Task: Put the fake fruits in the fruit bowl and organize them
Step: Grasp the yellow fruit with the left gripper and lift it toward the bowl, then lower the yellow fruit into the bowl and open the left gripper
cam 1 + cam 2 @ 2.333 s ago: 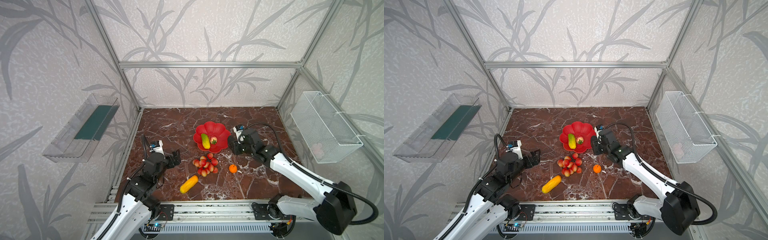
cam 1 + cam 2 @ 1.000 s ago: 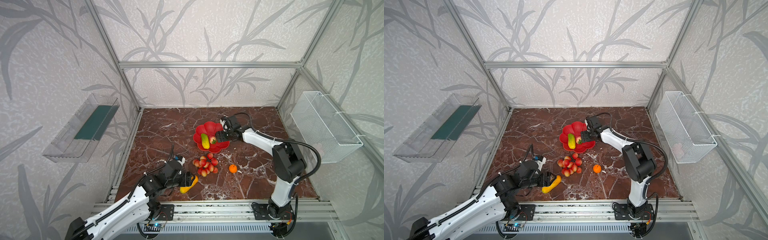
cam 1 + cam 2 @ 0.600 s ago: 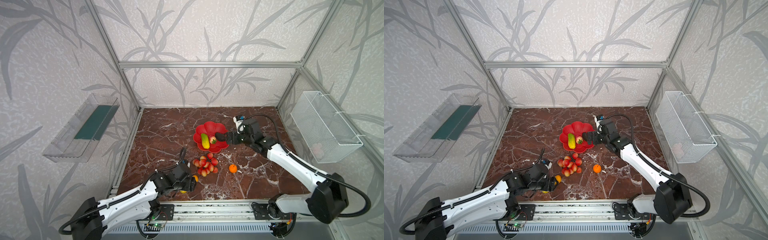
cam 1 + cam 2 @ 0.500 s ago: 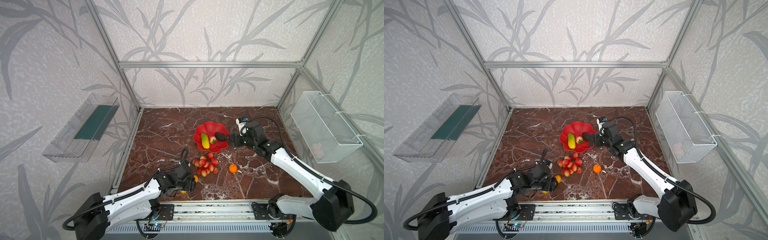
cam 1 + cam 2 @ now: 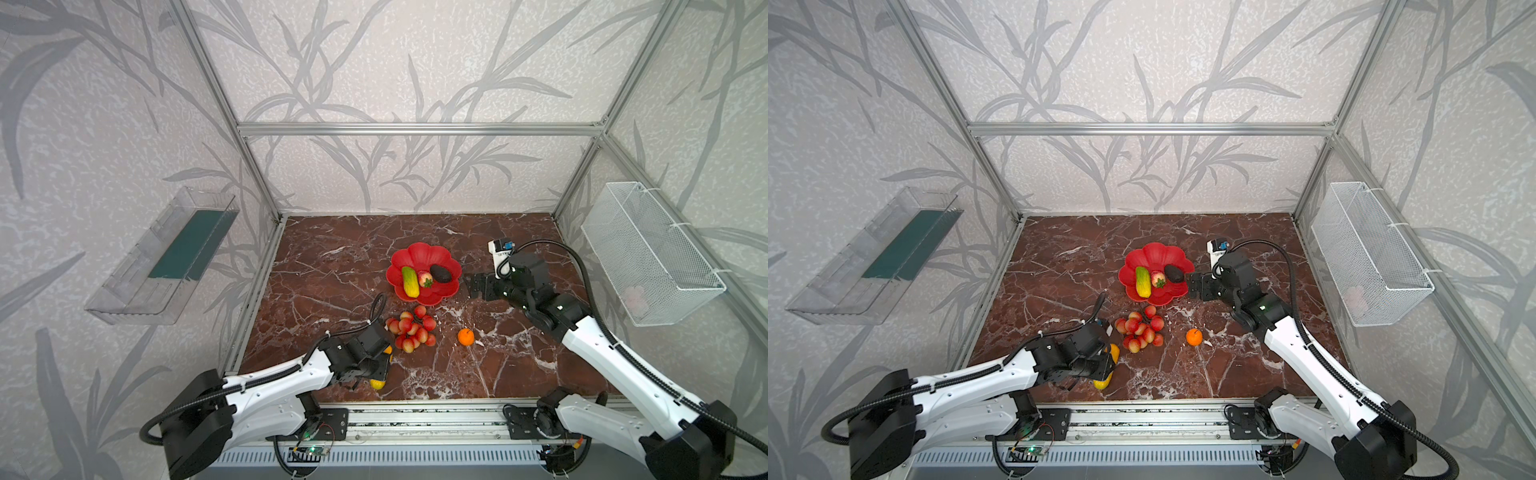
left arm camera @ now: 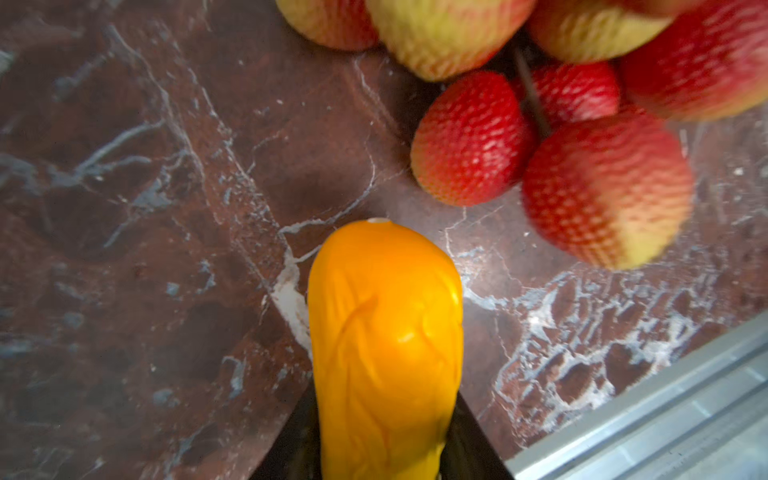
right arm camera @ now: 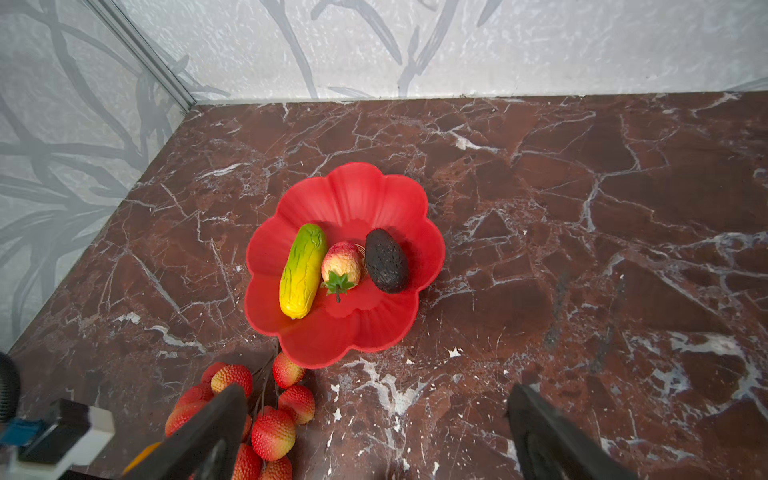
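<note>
**Three fruits in the bowl, a fourth clenched in the left hand**

The fruit bowl (image 5: 421,252), a red flower-shaped dish, sits on the marble worktop (image 5: 332,257). Three pieces lie inside it, side by side. The green-yellow fruit (image 5: 409,281) is on the side of the bowl toward the left arm, the strawberry (image 5: 424,278) is in the middle, and the avocado (image 5: 441,274) is on the side toward the right arm. In the right wrist view the strawberry touches the green-yellow fruit and lies just beside the avocado.

Outside the bowl, on its near side toward the arm bases, lies the grape bunch (image 5: 411,328). Its topmost berry is just beside the bowl's rim; whether it touches the rim cannot be told. The small orange (image 5: 466,336) rests on the worktop beside the bunch, apart from it and well clear of the bowl.

The left hand (image 5: 380,368) is farther from the bowl than the grape bunch and close beside that bunch. It is clenched on the yellow-orange fruit (image 6: 384,332), whose rounded end sticks out past the grip. Whether this fruit rests on the worktop cannot be told.

The right hand (image 5: 473,286) is near the bowl's rim on the avocado side and does not touch it. Its fingers (image 7: 216,419) are spread wide and grasp nothing.
</note>
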`<action>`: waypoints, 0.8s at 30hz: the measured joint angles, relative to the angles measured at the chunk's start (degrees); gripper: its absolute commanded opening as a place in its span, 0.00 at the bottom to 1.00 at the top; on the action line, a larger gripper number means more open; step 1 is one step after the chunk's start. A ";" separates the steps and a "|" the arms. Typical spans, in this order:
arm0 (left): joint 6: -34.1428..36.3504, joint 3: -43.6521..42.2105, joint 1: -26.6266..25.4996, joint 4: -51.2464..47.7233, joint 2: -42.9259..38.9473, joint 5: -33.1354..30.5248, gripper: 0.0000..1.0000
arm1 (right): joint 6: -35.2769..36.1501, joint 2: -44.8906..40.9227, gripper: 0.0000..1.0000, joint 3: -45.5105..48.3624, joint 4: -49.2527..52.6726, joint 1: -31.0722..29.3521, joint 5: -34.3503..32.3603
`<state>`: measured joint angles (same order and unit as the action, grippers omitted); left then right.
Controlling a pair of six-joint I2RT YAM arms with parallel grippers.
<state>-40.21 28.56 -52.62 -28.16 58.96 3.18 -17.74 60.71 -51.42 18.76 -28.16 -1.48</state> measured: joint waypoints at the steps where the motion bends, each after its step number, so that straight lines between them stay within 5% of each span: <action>1: 0.13 0.76 -0.02 -0.87 -2.54 -0.39 0.36 | -0.04 -0.07 0.97 0.35 0.11 0.00 0.00; 5: 1.25 5.81 0.33 -2.80 -9.14 -2.34 0.38 | -0.24 -0.83 0.97 1.16 0.96 0.04 -0.02; 9: 4.59 13.97 4.04 -2.84 -6.62 -2.58 0.38 | -0.24 -2.32 0.97 1.75 1.53 0.11 0.00; 15: 11.74 28.35 12.92 0.11 11.41 0.70 0.36 | -0.24 -5.29 0.97 3.78 3.48 0.15 0.02; 24: 16.92 49.44 17.73 2.43 38.64 4.55 0.34 | -0.66 -11.04 0.97 7.26 7.48 0.42 0.07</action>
<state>-23.29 78.00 -34.89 -25.74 97.60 7.73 -18.39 49.67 -44.16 26.24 -27.75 -1.41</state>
